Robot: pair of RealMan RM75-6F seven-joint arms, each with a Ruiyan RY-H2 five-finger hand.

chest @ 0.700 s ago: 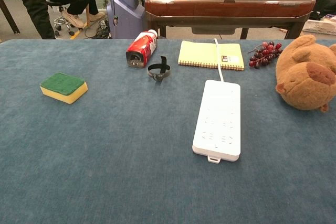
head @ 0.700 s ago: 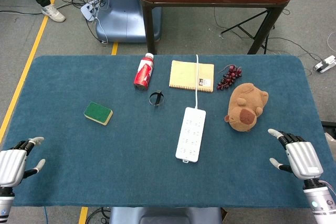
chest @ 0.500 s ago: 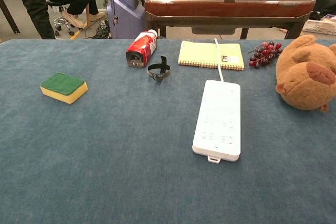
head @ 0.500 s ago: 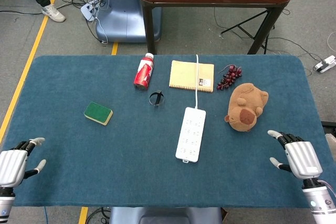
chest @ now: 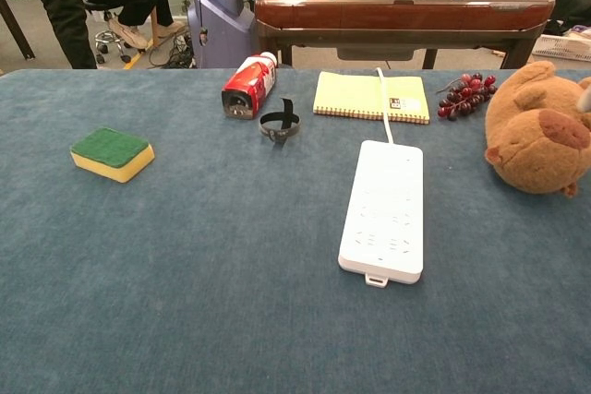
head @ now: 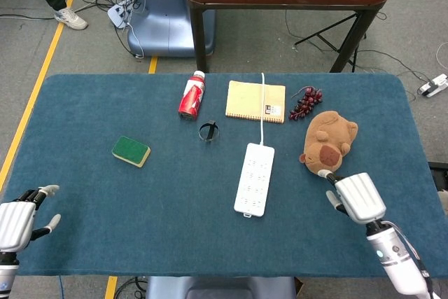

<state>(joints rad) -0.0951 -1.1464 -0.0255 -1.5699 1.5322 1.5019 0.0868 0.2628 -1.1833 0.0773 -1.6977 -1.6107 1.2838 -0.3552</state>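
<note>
The right hand (head: 358,197) sits in the lower right of the head view, just below the brown plush capybara toy (head: 327,142). Its back faces the camera; the fingers point up toward the toy's snout, and whether they touch it cannot be told. It has hold of nothing that can be seen; how far the fingers are spread cannot be told. In the chest view only a pale sliver shows at the right edge, above the toy (chest: 536,131).

The left hand (head: 19,216) lies at the lower left corner of the head view, over the edge of the blue cloth-covered table (head: 175,201), fingers apart and holding nothing. The green-topped yellow sponge (head: 131,150) is the nearest item to it, well apart.

Centre frame lies a white power strip (head: 255,178), its cord running up across a yellow spiral notebook (head: 255,100). A bunch of dark red grapes (head: 306,103) lies right of the notebook, near the toy's upper side. A red and white bottle (head: 192,96) lies on its side left of the notebook, with a black strap loop (head: 208,131) just below it
</note>
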